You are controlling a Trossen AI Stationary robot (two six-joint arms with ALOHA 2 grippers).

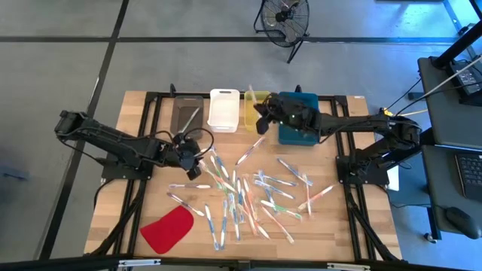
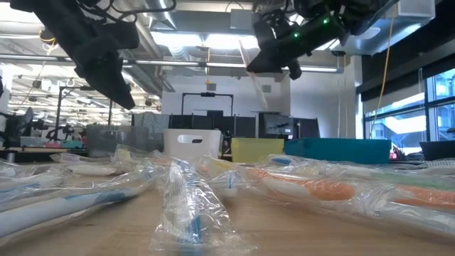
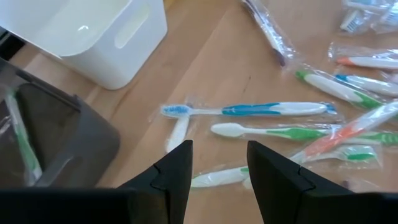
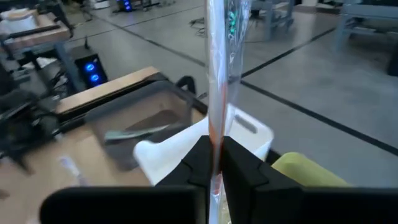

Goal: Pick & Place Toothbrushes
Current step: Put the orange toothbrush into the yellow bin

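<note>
Several wrapped toothbrushes point(image 1: 248, 192) lie scattered flat on the wooden table, whitish with blue, green and orange parts. My left gripper point(image 1: 190, 164) hovers open at the heap's left edge. In the left wrist view its fingers point(image 3: 217, 168) stand above a blue toothbrush point(image 3: 249, 109) and a green one point(image 3: 273, 131) without touching them. My right gripper point(image 1: 263, 119) is lifted near the yellow bin point(image 1: 254, 111) and is shut on one wrapped toothbrush point(image 4: 219, 68) with an orange part. One toothbrush point(image 3: 25, 143) lies in the grey bin point(image 1: 187, 114). My right gripper pinches the wrapped toothbrush between its two fingers point(image 4: 200, 163), with the wrapper caught in the pinch; which end it holds I cannot tell. The long part point(image 4: 217, 118) sticks out straight past the fingertips. In the low view the toothbrush point(image 2: 252, 71) hangs slanted, lifted clear of the table.
Along the far edge stand a grey bin, a white bin point(image 1: 224, 109), the yellow bin and a blue bin point(image 1: 297, 120). A flat red piece point(image 1: 167, 228) lies near the table's near-left corner. A fan point(image 1: 285, 19) stands on the floor beyond the table.
</note>
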